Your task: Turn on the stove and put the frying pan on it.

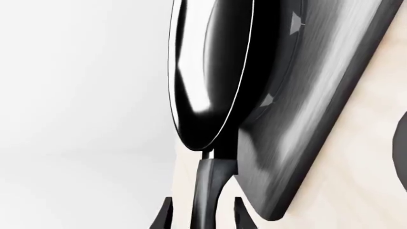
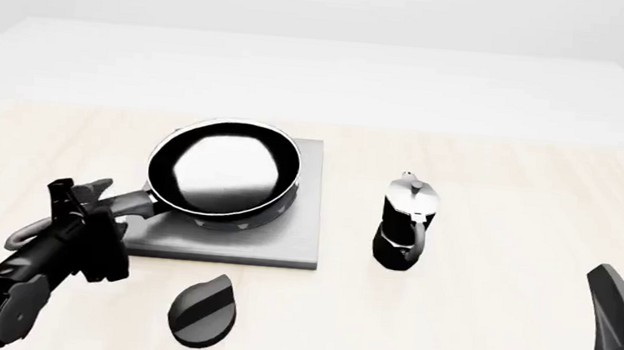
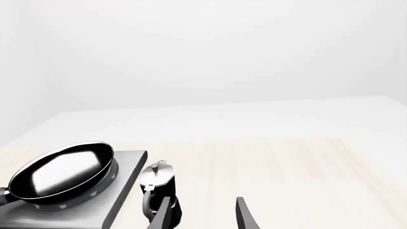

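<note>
The pan (image 2: 224, 171) sits on the stove (image 2: 284, 244), over the burner, its handle (image 2: 126, 204) running out toward my left tool (image 2: 93, 199), whose fingers (image 1: 167, 213) stand parted on either side of the handle without clearly touching it. The knob (image 2: 204, 309) lies on the desk (image 2: 479, 322) just in front of the stove, near that arm. My right tool (image 3: 202, 214) hangs apart from all this with its fingers spread and empty, the moka pot (image 2: 407, 224) between it and the stove.
</note>
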`<state>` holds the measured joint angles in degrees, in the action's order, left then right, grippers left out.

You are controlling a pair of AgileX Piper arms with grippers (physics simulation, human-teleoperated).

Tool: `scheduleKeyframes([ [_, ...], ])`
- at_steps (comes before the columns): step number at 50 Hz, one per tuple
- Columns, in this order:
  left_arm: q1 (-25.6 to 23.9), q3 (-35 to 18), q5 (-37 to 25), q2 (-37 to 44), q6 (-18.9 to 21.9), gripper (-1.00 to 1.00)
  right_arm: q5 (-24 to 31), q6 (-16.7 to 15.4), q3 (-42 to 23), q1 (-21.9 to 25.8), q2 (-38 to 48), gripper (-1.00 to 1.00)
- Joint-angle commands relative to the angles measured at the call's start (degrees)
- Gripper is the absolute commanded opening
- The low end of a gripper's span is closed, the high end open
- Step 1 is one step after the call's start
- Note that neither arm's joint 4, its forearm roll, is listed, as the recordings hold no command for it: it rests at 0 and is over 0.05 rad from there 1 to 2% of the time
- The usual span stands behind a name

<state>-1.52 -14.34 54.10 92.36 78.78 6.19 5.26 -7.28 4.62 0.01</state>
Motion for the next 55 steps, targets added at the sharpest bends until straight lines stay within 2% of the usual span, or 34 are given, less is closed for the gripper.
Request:
scheduleKeyframes([
  [1,-0.8,-0.51,-0.52,-0.02,0.43,1.0,-0.08,0.06,0.12,-0.07,0.0,1.0],
  [19,-1.56,-0.18,0.22,0.07,0.63,1.0,-0.34,0.12,0.28,-0.28,0.0,1.0],
  [37,-2.69,3.87,-2.98,-7.44,-0.42,1.0,0.04,0.04,-0.3,-0.26,0.0,1.0],
  [50,-4.27,5.42,-7.54,-14.48,-1.5,1.0,0.32,-0.08,-0.67,-0.22,0.0,1.0],
  [55,-5.57,5.95,-13.02,-21.44,-2.23,1.0,0.37,-0.16,-0.86,-0.07,0.0,1.0],
])
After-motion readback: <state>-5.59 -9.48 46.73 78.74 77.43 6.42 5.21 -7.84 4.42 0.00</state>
